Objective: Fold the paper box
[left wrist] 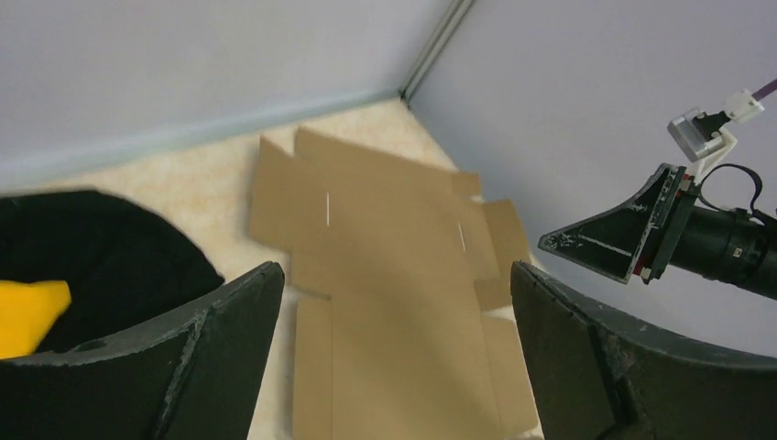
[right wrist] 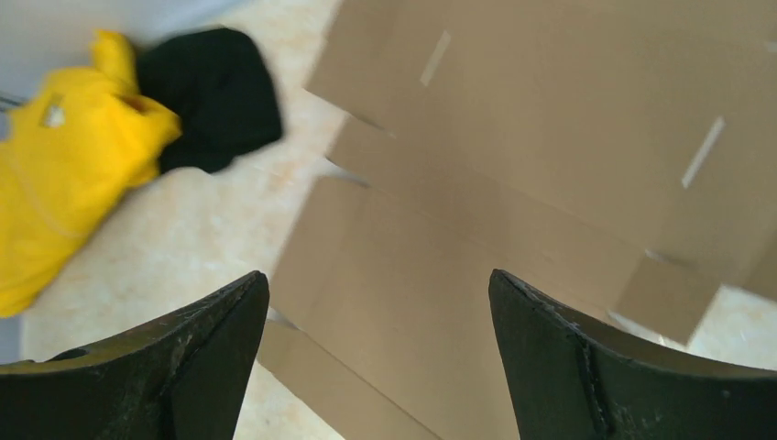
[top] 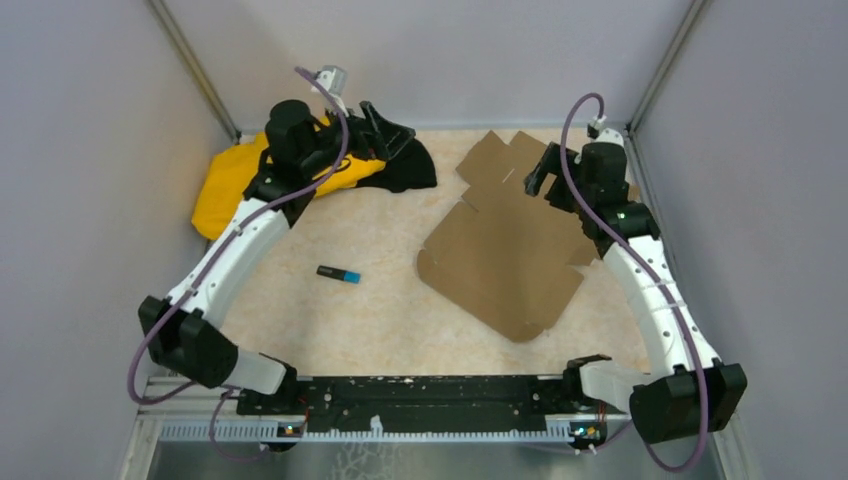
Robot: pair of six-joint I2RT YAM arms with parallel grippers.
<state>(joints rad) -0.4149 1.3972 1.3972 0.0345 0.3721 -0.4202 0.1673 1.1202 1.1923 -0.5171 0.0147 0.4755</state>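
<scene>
No text, label, brand, number or sign could be read in any view; the paper box (top: 505, 255) showed plain brown cardboard, and the small black-and-blue object (top: 338, 274) was too small to tell

Paper box (top: 505, 255) — edge behind right arm (top: 640, 265); yellow cloth (right wrist: 64, 174) blurred.
</scene>
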